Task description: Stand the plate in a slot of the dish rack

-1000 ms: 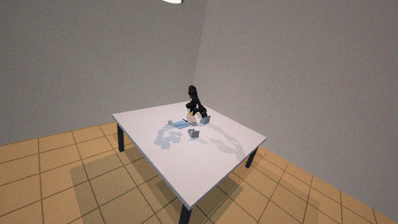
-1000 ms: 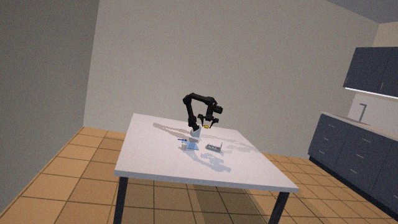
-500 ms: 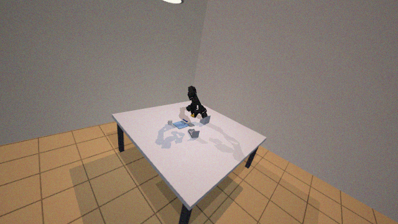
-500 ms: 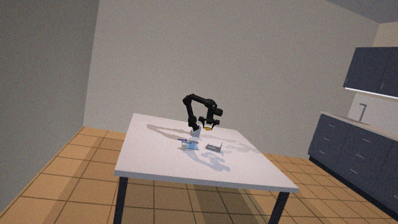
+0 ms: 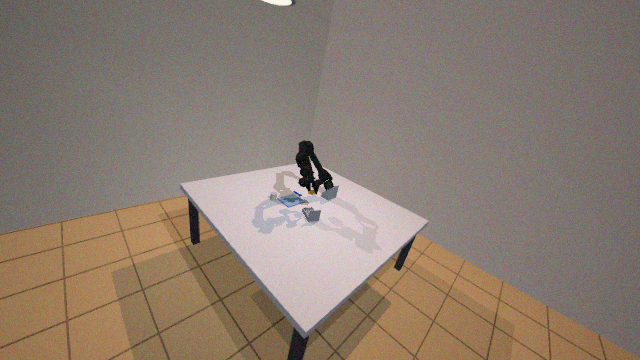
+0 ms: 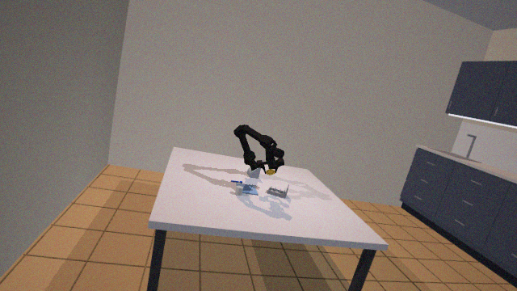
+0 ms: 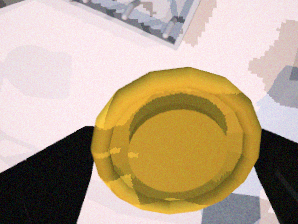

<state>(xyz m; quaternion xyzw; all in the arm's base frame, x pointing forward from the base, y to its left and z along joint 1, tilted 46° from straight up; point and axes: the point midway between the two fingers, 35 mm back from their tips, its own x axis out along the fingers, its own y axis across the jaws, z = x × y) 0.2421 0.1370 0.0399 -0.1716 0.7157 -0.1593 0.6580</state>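
Note:
A yellow round plate [image 5: 311,192] [image 6: 271,172] [image 7: 177,150] is held in the air above the table. My gripper [image 5: 311,190] [image 6: 271,170] [image 7: 174,136] is shut on the plate, with one black finger at each side of its rim. In the wrist view the plate's hollow face is turned to the camera. The grey dish rack [image 5: 311,215] [image 6: 278,191] [image 7: 170,42] stands on the table, apart from the plate. Only its corner and some pegs show at the top of the wrist view. The slots are too small to tell apart in the top and exterior views.
A blue flat sheet [image 5: 291,201] [image 6: 252,192] lies beside the rack. A blue pen-like thing [image 5: 297,193] [image 6: 236,182] and a small pale cup [image 5: 273,196] [image 6: 238,191] are near it. The arm's grey base plate [image 5: 330,193] [image 6: 254,173] is behind.

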